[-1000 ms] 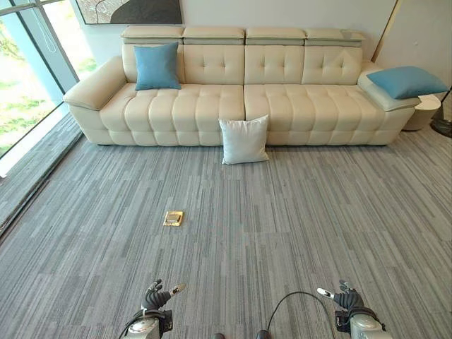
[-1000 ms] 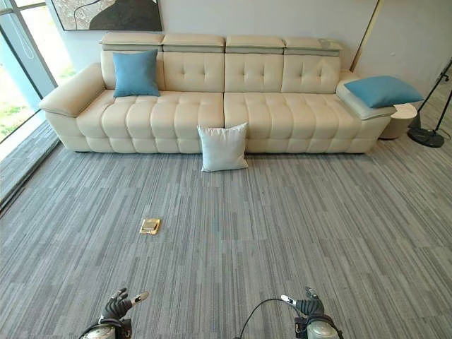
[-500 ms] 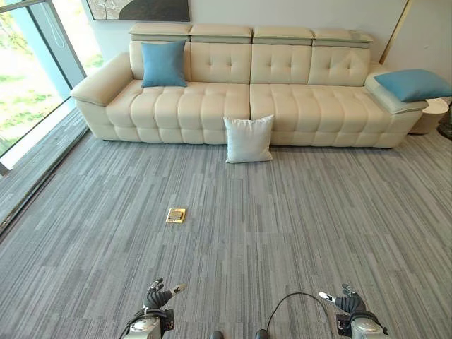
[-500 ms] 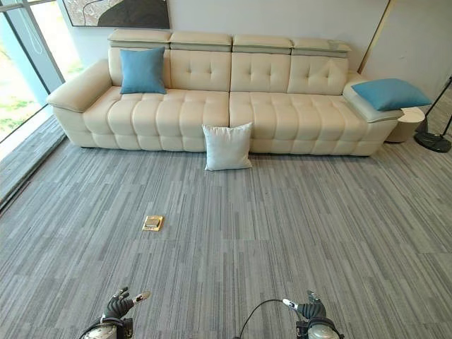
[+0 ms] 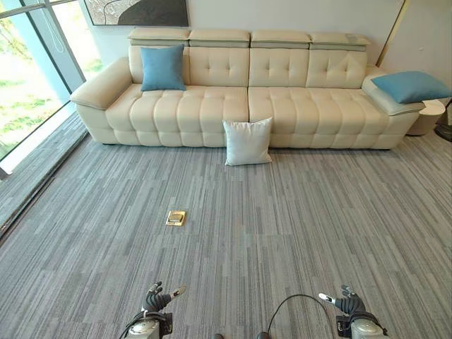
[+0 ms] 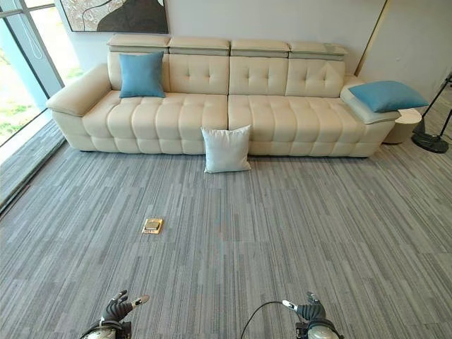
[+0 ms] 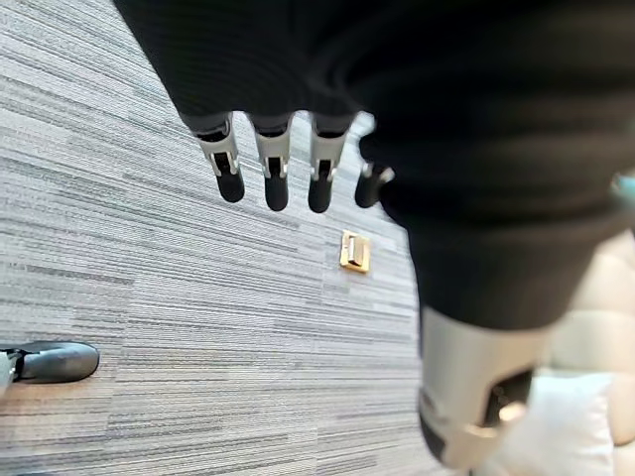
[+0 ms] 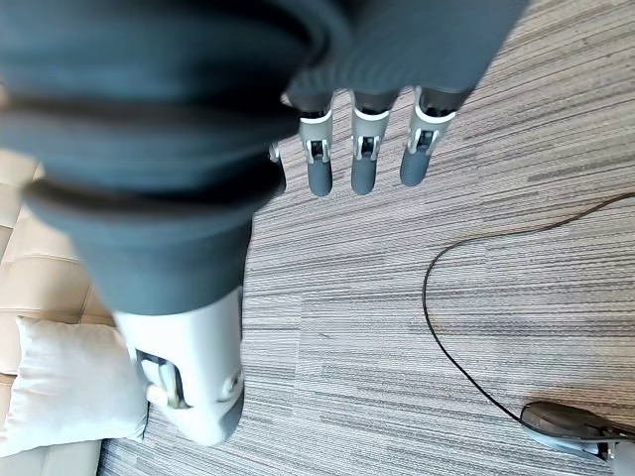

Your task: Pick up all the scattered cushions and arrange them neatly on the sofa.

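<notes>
A white cushion (image 5: 247, 141) stands on the grey carpet, leaning against the front of the cream sofa (image 5: 198, 106). One blue cushion (image 5: 162, 68) sits upright against the sofa's back at the left end. Another blue cushion (image 5: 411, 85) lies on the sofa's right armrest. My left hand (image 5: 157, 300) and right hand (image 5: 344, 302) hang low near me, far from the sofa, both with relaxed fingers and holding nothing. The white cushion (image 8: 69, 387) also shows in the right wrist view, past my right hand (image 8: 362, 149). My left hand (image 7: 273, 164) hangs over the carpet.
A small brass floor socket (image 5: 175, 217) sits in the carpet between me and the sofa. Tall windows (image 5: 28, 78) run along the left wall. A lamp stand base (image 6: 431, 141) and a round side table (image 6: 402, 121) stand right of the sofa.
The whole view has shifted slightly as the camera moved; the cushions and sofa stay put. Both hands hang as before.
</notes>
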